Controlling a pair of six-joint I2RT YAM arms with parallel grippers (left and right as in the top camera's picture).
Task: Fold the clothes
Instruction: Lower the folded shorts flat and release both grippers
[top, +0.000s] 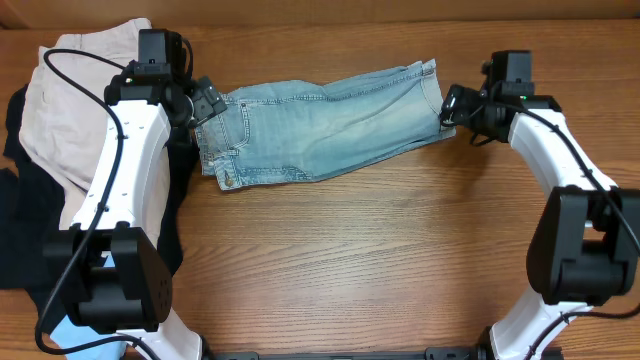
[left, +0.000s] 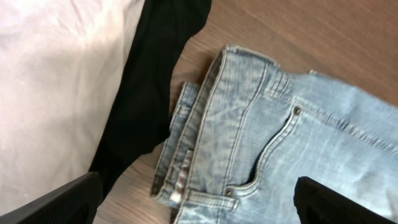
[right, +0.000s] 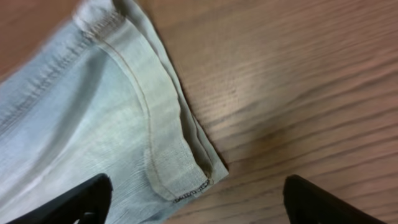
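The light-blue denim shorts (top: 320, 125) lie flat, folded lengthwise, across the back middle of the table, waistband to the left and cuffs to the right. My left gripper (top: 205, 103) hovers open over the waistband end; in the left wrist view its gripper (left: 199, 211) has fingers (left: 62, 205) wide apart above the waistband and pocket (left: 249, 143). My right gripper (top: 450, 105) sits open at the cuff end; in the right wrist view the gripper (right: 196, 208) straddles the hemmed cuff corner (right: 168, 155), holding nothing.
A beige garment (top: 70, 90) and a black garment (top: 20, 200) are heaped at the left, under the left arm. Black cloth (left: 149, 81) lies just beside the waistband. A sky-blue piece (top: 60, 335) peeks out at the front left. Bare wood table (top: 350, 260) lies in front.
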